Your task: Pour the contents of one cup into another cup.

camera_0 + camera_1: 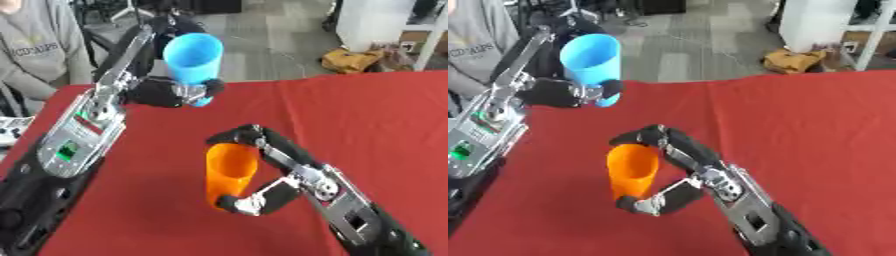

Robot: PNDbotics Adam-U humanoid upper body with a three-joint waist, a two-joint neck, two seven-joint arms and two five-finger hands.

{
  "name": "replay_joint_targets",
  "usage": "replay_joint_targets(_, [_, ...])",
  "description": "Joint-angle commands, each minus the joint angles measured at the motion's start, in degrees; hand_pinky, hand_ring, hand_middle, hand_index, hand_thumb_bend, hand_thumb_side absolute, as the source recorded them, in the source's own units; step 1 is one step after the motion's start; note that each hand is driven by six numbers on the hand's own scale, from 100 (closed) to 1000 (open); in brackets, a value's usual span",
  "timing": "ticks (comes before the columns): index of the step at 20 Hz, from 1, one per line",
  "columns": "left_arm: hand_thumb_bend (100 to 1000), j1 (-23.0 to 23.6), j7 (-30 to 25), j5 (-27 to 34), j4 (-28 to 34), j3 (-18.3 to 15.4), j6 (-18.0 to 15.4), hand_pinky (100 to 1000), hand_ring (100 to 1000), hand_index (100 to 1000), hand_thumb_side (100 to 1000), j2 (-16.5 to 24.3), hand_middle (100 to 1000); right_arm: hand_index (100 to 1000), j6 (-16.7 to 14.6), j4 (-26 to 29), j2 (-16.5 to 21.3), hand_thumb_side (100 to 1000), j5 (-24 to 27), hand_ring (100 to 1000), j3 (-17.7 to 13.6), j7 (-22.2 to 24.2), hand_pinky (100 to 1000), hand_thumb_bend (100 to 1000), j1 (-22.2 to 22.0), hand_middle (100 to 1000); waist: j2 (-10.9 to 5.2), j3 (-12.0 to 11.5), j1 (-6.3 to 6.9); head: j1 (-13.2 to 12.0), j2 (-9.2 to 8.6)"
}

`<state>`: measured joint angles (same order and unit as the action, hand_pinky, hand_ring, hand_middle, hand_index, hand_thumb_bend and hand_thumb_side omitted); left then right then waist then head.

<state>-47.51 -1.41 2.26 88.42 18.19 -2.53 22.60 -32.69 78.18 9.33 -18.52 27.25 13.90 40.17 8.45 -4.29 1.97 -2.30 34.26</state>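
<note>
A light blue cup [194, 64] is held above the far left part of the red table [367, 115], upright with its mouth up. My left hand [162, 92] is shut on its lower part. An orange cup [229, 172] stands lower and nearer, in the middle, mouth up. My right hand [262, 192] is shut on it, fingers over the rim side and thumb near its base. The blue cup sits higher and to the left of the orange one, apart from it. What the cups hold is hidden.
A person in a grey sweatshirt [35, 47] sits at the far left edge. On the floor beyond the table lies a yellow-brown bag [352, 60], next to white furniture [376, 22]. A white object [10, 129] lies at the table's left edge.
</note>
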Motion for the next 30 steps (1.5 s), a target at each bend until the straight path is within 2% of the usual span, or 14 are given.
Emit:
replay_joint_targets(1, [634,-1.5,-0.2,-1.0,0.8,-0.1,-0.6,325,269,674,100,0.1,305,853,-0.6,-1.2,-0.5,437,-0.4,505,-0.3,1.2,565,447,1.7,486,-0.95,-0.2,0.04,0.3,-0.65])
replay_joint_targets(8, [638,-1.1,-1.3,-3.8,2.5,0.1,-1.4,323,266,672,100,0.5,304,858,-2.3,-4.5,-0.7,480,-4.3,509,-1.4,0.8,570,450,2.8,489,-0.96,-0.3,-0.09,0.4,-0.87])
replay_joint_targets(16, [641,0.8,-3.6,-11.6,5.7,0.1,-4.0,324,263,666,100,2.7,305,860,-3.5,-7.7,-0.4,496,-8.4,509,-2.7,-1.1,569,452,3.3,488,-0.91,-0.5,-0.17,0.4,-0.89])
replay_joint_targets(25, [638,2.3,-4.1,-21.4,6.1,-0.1,-8.5,333,265,658,100,3.9,306,861,-3.9,-7.5,-0.3,509,-9.1,511,-2.7,-1.2,570,453,3.3,489,-0.91,-0.4,-0.23,0.3,-0.72])
replay_joint_targets(30, [639,2.8,-3.0,-26.1,5.3,-0.1,-9.6,335,271,659,100,3.1,310,861,-4.0,-7.2,-0.1,525,-10.0,510,-2.7,-0.8,571,455,3.7,489,-1.03,-0.3,-0.31,0.3,-0.77])
